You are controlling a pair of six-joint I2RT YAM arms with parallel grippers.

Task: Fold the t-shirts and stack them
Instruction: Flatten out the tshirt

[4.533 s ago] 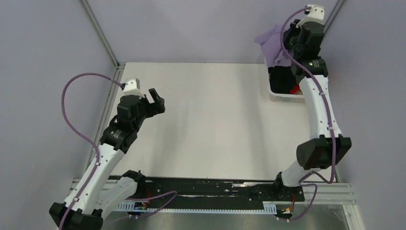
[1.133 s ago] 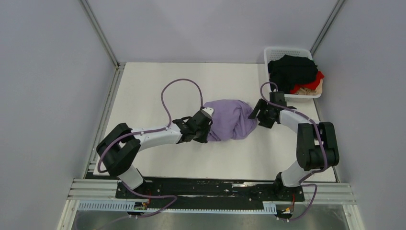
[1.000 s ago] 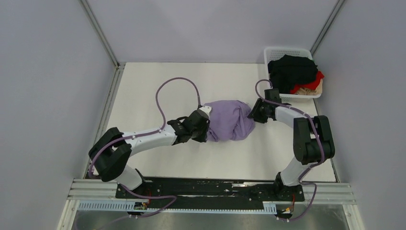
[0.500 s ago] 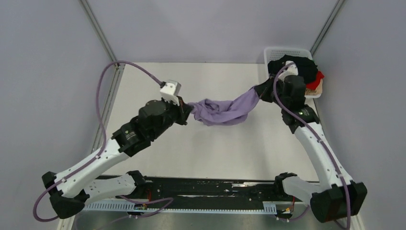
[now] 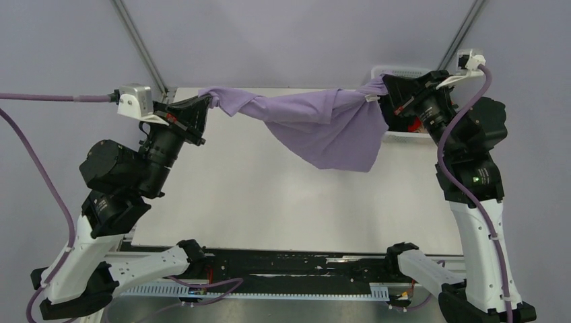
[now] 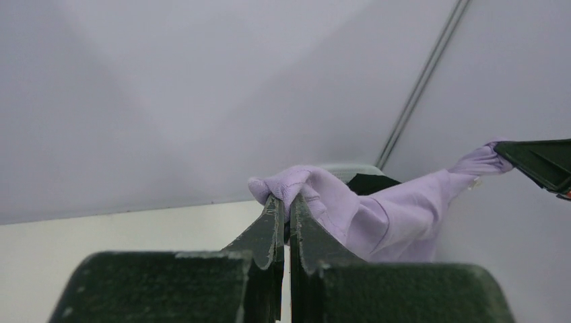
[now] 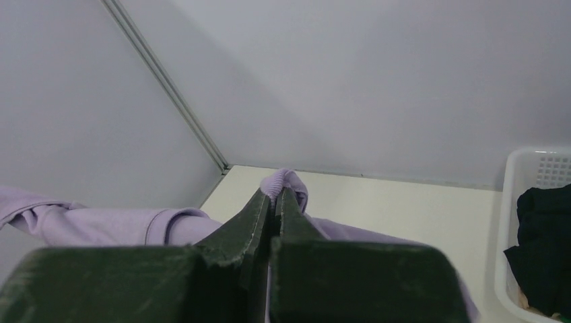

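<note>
A light purple t-shirt [image 5: 323,124] hangs stretched in the air above the table, between my two grippers. My left gripper [image 5: 205,104] is shut on its left end, where a knob of purple cloth [image 6: 296,185] bulges past the fingertips. My right gripper [image 5: 382,86] is shut on its right end, with a ribbed fold of the purple t-shirt [image 7: 286,180] pinched at the tips. The shirt's body sags down in the middle. More t-shirts lie in the basket: a black one [image 7: 545,256] shows, with a bit of red [image 5: 419,125] behind my right arm.
The white lattice basket [image 7: 522,168] stands at the table's far right corner, mostly hidden by my right arm in the top view. The white table [image 5: 269,195] lies below the hanging shirt. Grey walls and metal corner posts [image 5: 138,44] close in the back and sides.
Both arms have risen and drawn apart, lifting the purple t-shirt off the table and stretching it from a bunched heap into a hanging spread.
</note>
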